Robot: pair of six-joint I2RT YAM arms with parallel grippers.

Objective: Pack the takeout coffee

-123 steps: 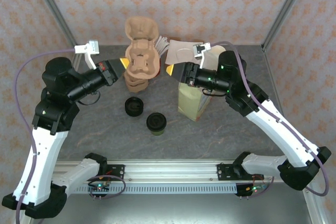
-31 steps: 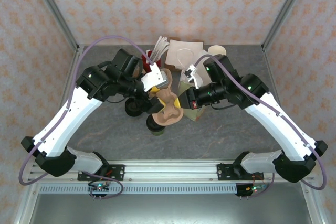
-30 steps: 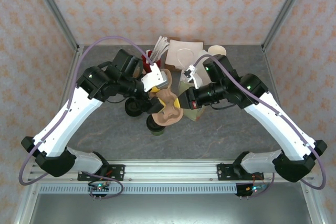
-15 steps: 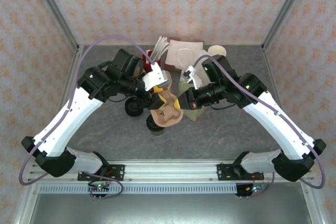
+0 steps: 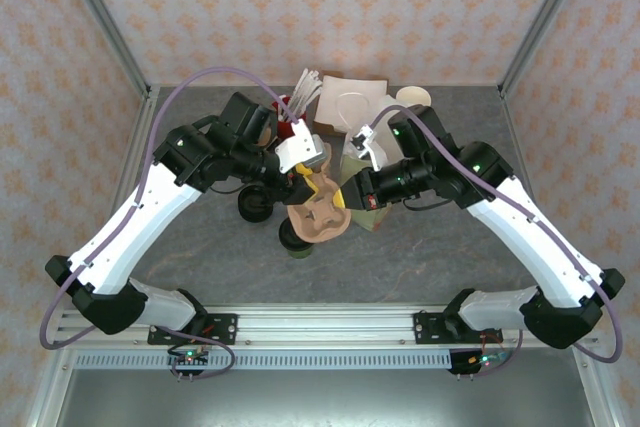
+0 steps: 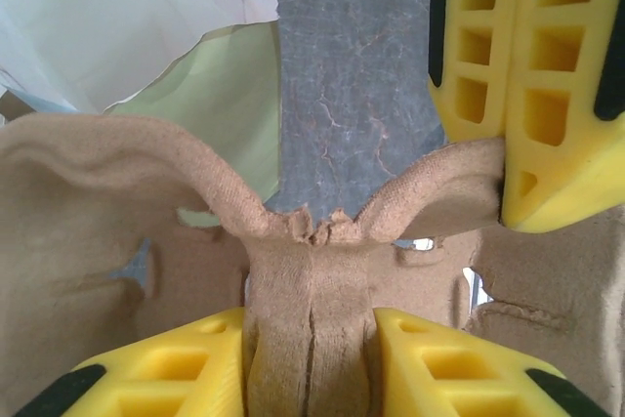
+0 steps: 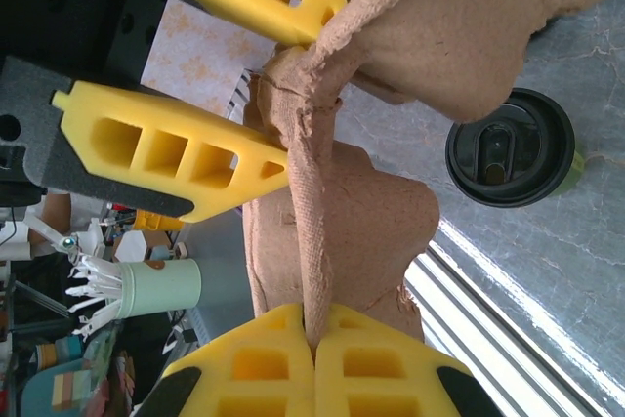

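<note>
Right pincer [image 7: 312, 324] is clamped on the rim of the pulp carrier [image 5: 318, 212]. Left pincer [image 6: 311, 334] apparently grips its centre ridge. Takeout coffee [image 7: 508, 148] stands on the desk [image 5: 420, 247] below. Advise levelling the carrier before lowering.

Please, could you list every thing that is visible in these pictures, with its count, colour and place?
pulp cup carrier: one, tan, held above the table's centre
takeout coffee: one, black lid on a greenish cup, on the table under the carrier
second lidded cup: one, black, on the table left of the carrier
paper bag: one, pale green and white, beside the carrier
flat paper pile: several sheets, beige, back centre
white cup: at least one, back right
white sticks: several, back centre, kind unclear
table: one, grey stone pattern
left gripper: yellow fingers, clamped on the carrier's middle ridge
right gripper: yellow fingers, pinching the carrier's edge
</note>
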